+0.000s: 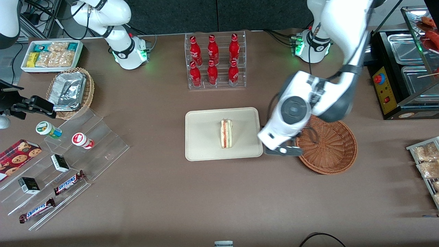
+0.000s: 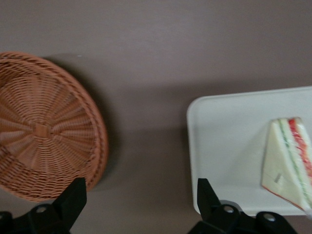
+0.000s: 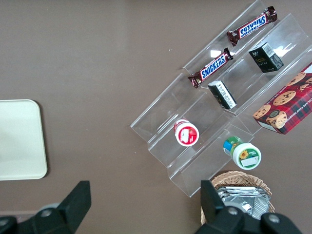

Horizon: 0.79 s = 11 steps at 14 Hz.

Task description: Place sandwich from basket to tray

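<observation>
Even overhead light is casting soft shadows beside the basket, while the sandwich is showing slight blur.

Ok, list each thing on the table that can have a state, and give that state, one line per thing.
sandwich: lying on the tray, free of the gripper.
tray: flat on the table, holding only the sandwich.
basket: upright, empty.
gripper: open, holding nothing, above the gap between basket and tray.
cola bottles: six, upright, capped, in the clear rack.
foil containers: stacked in the tan wicker basket.
</observation>
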{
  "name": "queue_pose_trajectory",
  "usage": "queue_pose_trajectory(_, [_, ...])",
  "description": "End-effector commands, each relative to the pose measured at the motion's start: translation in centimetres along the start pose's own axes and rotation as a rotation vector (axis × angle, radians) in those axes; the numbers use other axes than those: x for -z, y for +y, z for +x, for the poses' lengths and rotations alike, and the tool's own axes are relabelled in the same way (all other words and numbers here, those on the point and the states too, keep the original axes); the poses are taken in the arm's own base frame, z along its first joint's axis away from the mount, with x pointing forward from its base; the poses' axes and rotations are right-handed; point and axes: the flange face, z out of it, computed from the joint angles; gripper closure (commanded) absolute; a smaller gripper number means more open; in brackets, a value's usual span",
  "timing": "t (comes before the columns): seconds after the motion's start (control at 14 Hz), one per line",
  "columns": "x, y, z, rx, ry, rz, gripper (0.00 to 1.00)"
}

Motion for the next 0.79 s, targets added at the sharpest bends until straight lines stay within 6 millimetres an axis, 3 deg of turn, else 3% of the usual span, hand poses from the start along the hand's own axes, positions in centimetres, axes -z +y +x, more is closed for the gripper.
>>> queue_pose_trajectory(0.0, [1.0,-5.1,-0.5,0.034,-0.011,-0.048,0.00])
queue_pose_trajectory(0.21, [3.0,-11.2,-0.5,0.065,-0.013,-0.099,0.00])
queue_pose_trajectory(0.36, [4.3,-12.1,-2.1,0.072,-0.011,-0.092,0.00])
queue_pose_trajectory(0.5, [4.5,-15.1,-3.5,0.113,-0.012,-0.090,0.00])
queue_pose_trajectory(0.71, [6.5,-19.5,-7.0,0.150,-0.004,-0.085,0.00])
